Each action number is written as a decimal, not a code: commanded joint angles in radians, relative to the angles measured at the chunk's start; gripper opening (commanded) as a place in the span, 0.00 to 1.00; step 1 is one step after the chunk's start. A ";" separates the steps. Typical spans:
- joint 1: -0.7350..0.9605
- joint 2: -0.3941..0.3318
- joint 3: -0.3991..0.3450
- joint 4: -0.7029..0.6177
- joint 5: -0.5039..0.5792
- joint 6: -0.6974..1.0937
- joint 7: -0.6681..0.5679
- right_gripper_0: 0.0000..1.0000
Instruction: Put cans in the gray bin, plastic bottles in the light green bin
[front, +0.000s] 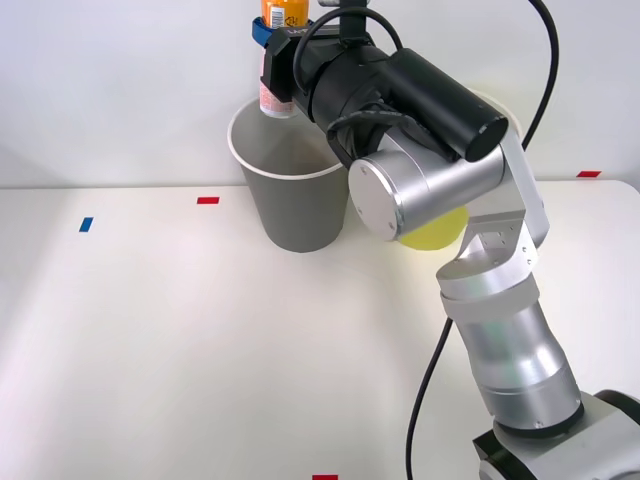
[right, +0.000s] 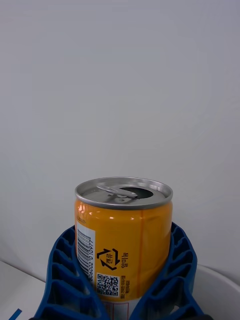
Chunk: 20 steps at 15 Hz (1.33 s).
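Note:
My right gripper (front: 277, 45) is shut on the can (front: 283, 12), holding it upright above the rear rim of the gray bin (front: 295, 205). The can's orange end points up and its pink-and-white end (front: 271, 97) hangs down toward the bin's opening. Seen from the wrist, the can (right: 122, 235) has an opened silver top and sits between the two blue ribbed fingers (right: 67, 280). Most of the light green bin (front: 440, 228) is hidden behind my arm; a yellow-green patch and a bit of its rim show. No plastic bottles are in view.
The bins stand at the back of a white table (front: 180, 340), close to a plain wall. Small red tape marks (front: 208, 200) and a blue one (front: 85, 224) lie on the tabletop. My arm's silver links (front: 500, 330) rise from the lower right.

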 joint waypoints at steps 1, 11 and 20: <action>-0.087 0.012 0.013 0.168 0.084 -0.061 -0.025 0.00; -0.167 -0.047 0.053 0.363 0.157 -0.170 -0.071 1.00; -0.142 -0.241 0.118 0.299 0.003 -0.328 -0.080 1.00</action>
